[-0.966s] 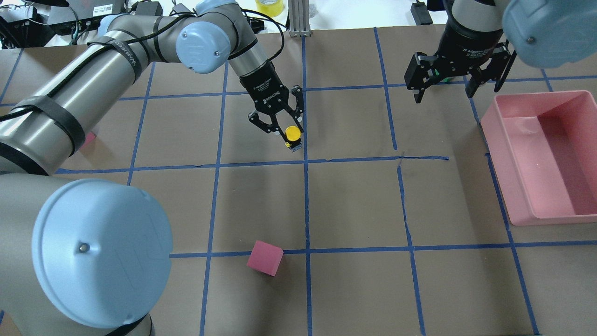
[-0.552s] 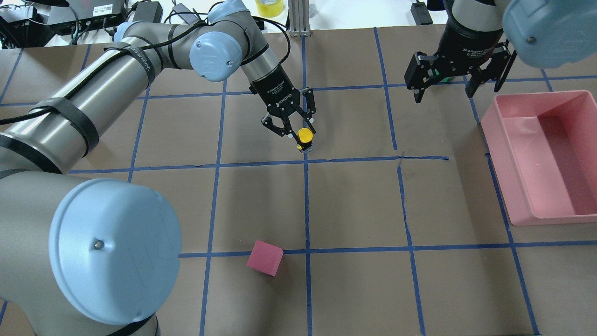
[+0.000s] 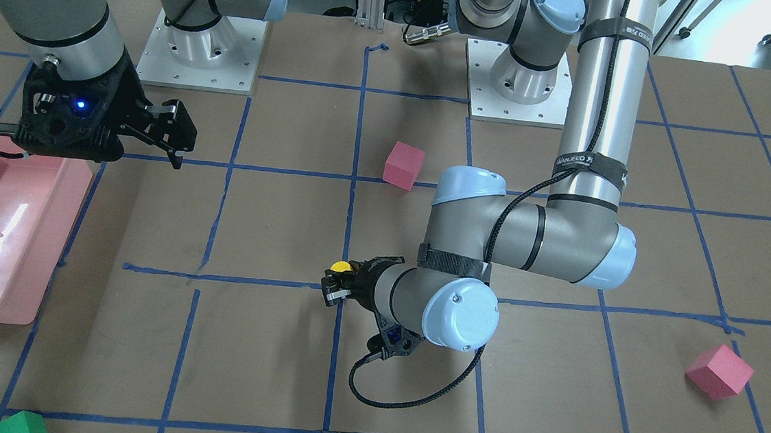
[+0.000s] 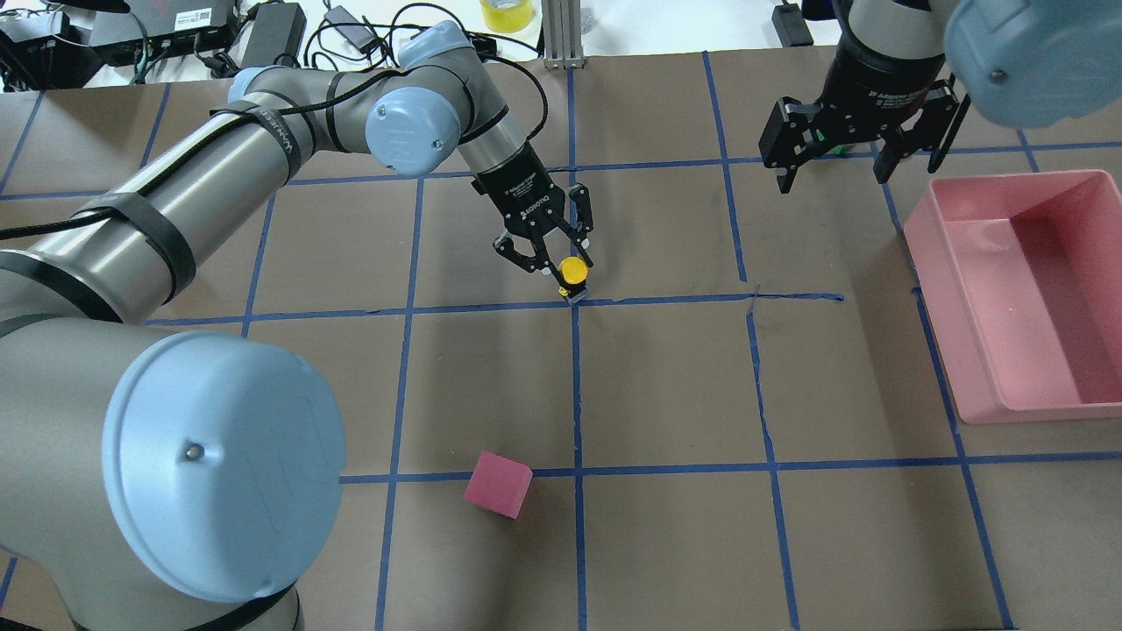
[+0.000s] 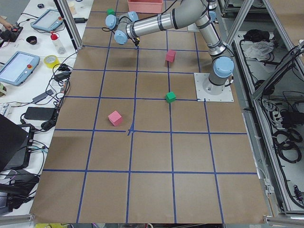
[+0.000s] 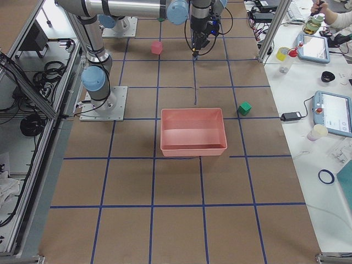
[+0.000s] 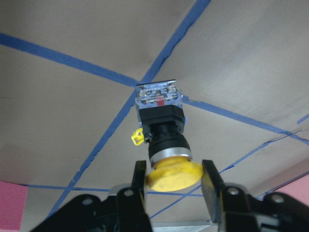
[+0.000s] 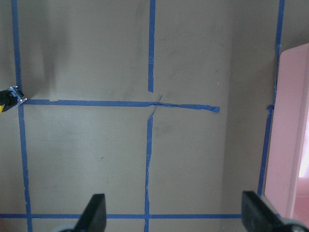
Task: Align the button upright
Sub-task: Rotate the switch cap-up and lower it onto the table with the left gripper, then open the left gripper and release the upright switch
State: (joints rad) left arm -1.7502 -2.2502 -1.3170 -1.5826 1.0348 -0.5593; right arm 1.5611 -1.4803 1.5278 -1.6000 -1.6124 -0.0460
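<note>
The left fingers are clamped on the rim of the yellow cap of the button, one on each side. The black neck and blocky base point away from them, down toward the tabletop. The base hangs right at a crossing of blue tape; whether it touches the paper I cannot tell.

A second ago the same grip held the button further toward the robot's left and further from that crossing. Since then the wrist has swung over and come down, and the cap now sits above the base. By my reading the carry is nearly done, and what remains is to seat the base flat and let go without tipping it.

The right fingers are spread wide with nothing between them, parked well apart near the pink bin. A pink cube lies nearer the robot, untouched.

The left hand's black body reads "ROBOTIQ". A black strap on the left arm reads "WANJEED". The print on the right hand is too small to make out fully.
</note>
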